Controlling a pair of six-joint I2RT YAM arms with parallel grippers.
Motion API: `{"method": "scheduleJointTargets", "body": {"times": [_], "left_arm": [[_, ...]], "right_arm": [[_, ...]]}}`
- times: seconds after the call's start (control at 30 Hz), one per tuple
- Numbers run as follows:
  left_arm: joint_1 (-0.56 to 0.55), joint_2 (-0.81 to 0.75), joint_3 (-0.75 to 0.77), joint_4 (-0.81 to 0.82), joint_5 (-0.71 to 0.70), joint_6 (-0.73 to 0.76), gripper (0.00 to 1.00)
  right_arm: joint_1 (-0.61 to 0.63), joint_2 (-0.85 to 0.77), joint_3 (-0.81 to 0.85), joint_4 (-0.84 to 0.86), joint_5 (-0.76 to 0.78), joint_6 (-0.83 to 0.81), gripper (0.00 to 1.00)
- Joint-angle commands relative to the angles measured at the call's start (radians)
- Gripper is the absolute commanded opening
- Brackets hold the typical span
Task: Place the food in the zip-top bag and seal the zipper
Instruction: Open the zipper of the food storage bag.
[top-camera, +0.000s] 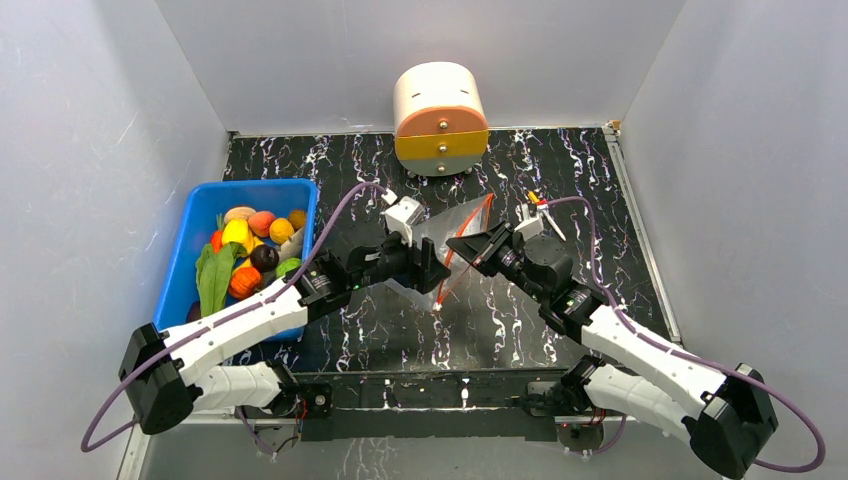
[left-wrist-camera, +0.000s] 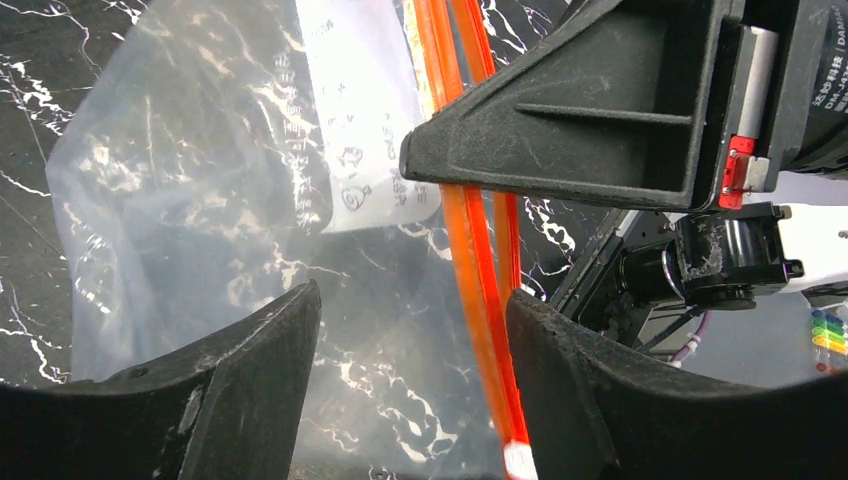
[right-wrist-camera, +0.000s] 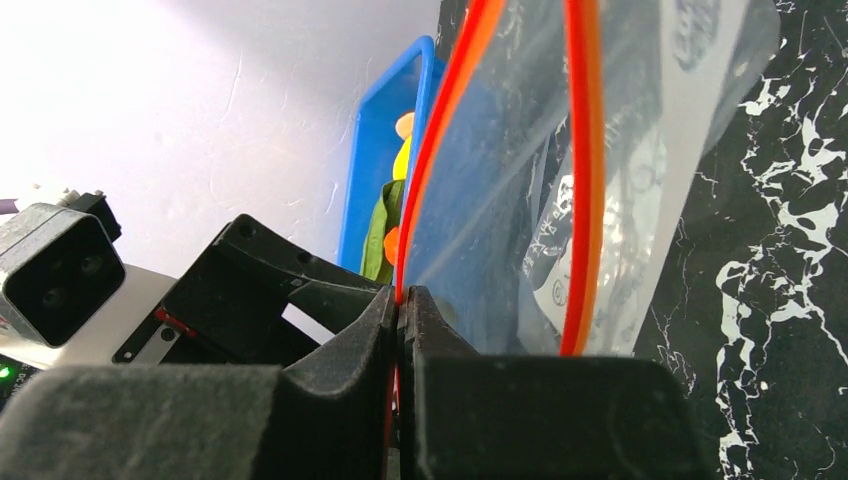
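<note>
The bag (left-wrist-camera: 180, 180) looks limp and slippery, so I hold its stiffer zipper (right-wrist-camera: 438, 125): right jaws clamped there, left jaws apart.

A robotics lab cell: pale-grey panel walls (top-camera: 80, 150) box in a black, white-veined marble-look tabletop (top-camera: 520, 330), two white-and-black robot arms (top-camera: 240, 325) (purple cables (top-camera: 84, 438) trailing) bolted at its near edge, toy fruits and vegetables (top-camera: 250, 245) in a blue plastic bin (top-camera: 255, 186).
</note>
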Motion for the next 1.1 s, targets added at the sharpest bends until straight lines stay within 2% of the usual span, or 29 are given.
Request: {"method": "scheduleJointTargets", "body": {"times": [0.0,0.1,0.17,0.33,0.43,0.5,0.6,0.67,0.73,0.8,0.9,1.07], "left_arm": [[-0.002,0.013,0.007,0.042,0.027,0.027,0.64],[-0.003,0.029,0.016,0.019,0.001,0.037,0.62],[-0.002,0.038,0.023,0.009,-0.008,0.048,0.56],[-0.002,0.057,0.043,-0.015,-0.008,0.071,0.32],[-0.002,0.049,0.033,-0.012,-0.018,0.074,0.09],[-0.002,0.034,0.026,-0.009,-0.032,0.068,0.01],[-0.002,0.012,0.013,-0.003,-0.051,0.064,0.00],[-0.002,-0.001,0.010,-0.004,-0.067,0.062,0.00],[-0.002,-0.011,0.009,-0.012,-0.084,0.059,0.00],[-0.003,-0.022,0.007,-0.016,-0.101,0.056,0.00],[-0.002,-0.040,-0.004,-0.006,-0.120,0.056,0.00],[-0.003,-0.046,-0.011,0.010,-0.123,0.050,0.00]], "right_arm": [[0.010,0.002,0.023,0.082,0.021,0.025,0.00],[0.011,0.004,0.025,0.078,0.023,0.030,0.00],[0.013,0.004,0.026,0.072,0.022,0.030,0.00],[0.012,-0.008,0.027,0.050,0.029,0.022,0.00],[0.012,-0.014,0.046,0.011,0.038,0.000,0.00],[0.013,-0.017,0.076,-0.047,0.055,-0.017,0.03],[0.013,-0.033,0.114,-0.146,0.088,-0.024,0.19],[0.013,-0.051,0.153,-0.271,0.133,-0.006,0.34],[0.013,-0.070,0.191,-0.391,0.180,0.018,0.44],[0.013,-0.087,0.224,-0.503,0.234,0.051,0.48],[0.012,-0.115,0.257,-0.634,0.291,0.105,0.48],[0.013,-0.150,0.255,-0.709,0.313,0.179,0.48]]}}
